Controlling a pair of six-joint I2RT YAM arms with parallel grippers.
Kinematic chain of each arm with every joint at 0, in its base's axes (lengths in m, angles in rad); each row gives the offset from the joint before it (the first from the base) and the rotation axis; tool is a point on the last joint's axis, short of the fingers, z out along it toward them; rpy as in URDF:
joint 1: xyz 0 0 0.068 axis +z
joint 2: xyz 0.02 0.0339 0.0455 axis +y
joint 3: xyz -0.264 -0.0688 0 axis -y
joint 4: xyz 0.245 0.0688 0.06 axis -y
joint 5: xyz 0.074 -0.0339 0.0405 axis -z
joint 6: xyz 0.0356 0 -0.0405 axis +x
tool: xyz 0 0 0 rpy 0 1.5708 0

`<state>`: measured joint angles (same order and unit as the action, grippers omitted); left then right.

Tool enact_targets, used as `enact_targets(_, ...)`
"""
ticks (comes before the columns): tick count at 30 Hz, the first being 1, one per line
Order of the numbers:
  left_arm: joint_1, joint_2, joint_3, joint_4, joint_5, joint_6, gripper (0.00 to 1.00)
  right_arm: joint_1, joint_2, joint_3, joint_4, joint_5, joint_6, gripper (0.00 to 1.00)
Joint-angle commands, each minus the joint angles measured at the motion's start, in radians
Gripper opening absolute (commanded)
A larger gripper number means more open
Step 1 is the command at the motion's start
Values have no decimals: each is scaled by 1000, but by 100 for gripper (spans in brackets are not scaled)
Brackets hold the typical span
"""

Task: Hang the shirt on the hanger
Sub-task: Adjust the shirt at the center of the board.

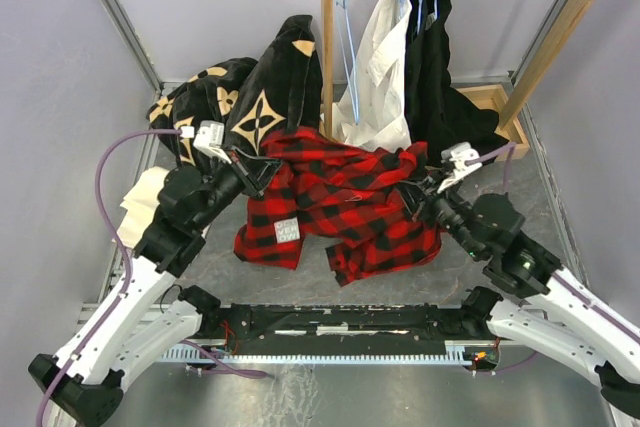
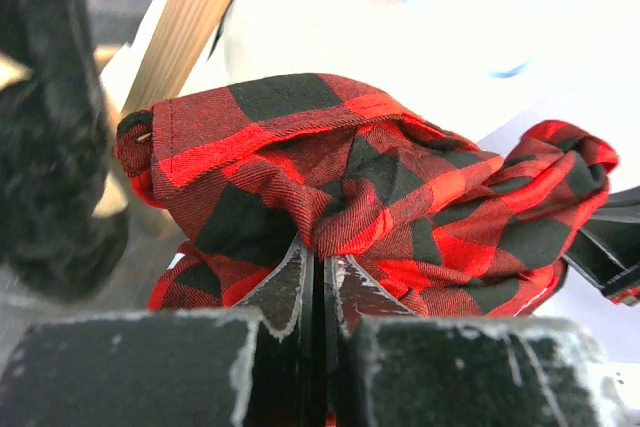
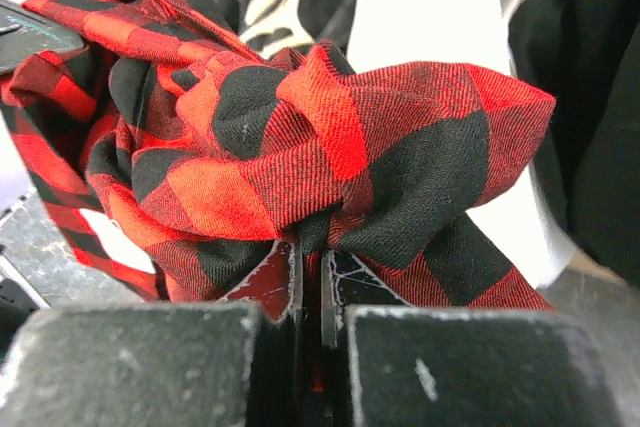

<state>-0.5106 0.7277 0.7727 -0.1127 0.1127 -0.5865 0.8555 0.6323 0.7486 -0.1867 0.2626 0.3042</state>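
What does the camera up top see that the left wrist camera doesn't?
Only the top camera shows the blue hanger hanging empty on the wooden rail, and the white patch with lettering on the shirt. Only the left wrist camera shows, close up, the left claw pinched shut on a fold of the plaid. Both show the red-and-black shirt, bunched up and not on the hanger, plus the rail's wooden post.
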Motion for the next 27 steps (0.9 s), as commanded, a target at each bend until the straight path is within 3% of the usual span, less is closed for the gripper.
enact_targets(1, 7, -61, 58, 194, 81, 62, 3, 2, -72, 77, 77, -119, -150, 0)
enact_targets(4, 5, -118, 26, 167, 93, 84, 3, 2, -114, 58, 4, -187, -163, 0)
enact_targets(7, 6, -213, -97, 92, 52, 52, 4, 2, -153, -15, -99, -194, -102, 0)
enact_targets(9, 5, -287, -185, 31, 4, -3, 17, 2, -175, -89, -164, -159, -10, 8)
enact_targets(12, 6, -428, -292, -44, -46, -101, 53, 2, -220, -189, -229, -157, 139, 37)
enact_targets(16, 5, -554, -333, -148, -141, -149, 76, 2, -347, -267, -260, -125, 272, 60)
enact_targets(20, 6, -517, -309, -160, -173, -129, 82, 2, -382, -233, -330, 3, 277, 82)
enact_targets(27, 6, -226, -256, -113, -118, -94, 82, 0, 18, -4, -617, 252, 325, 86)
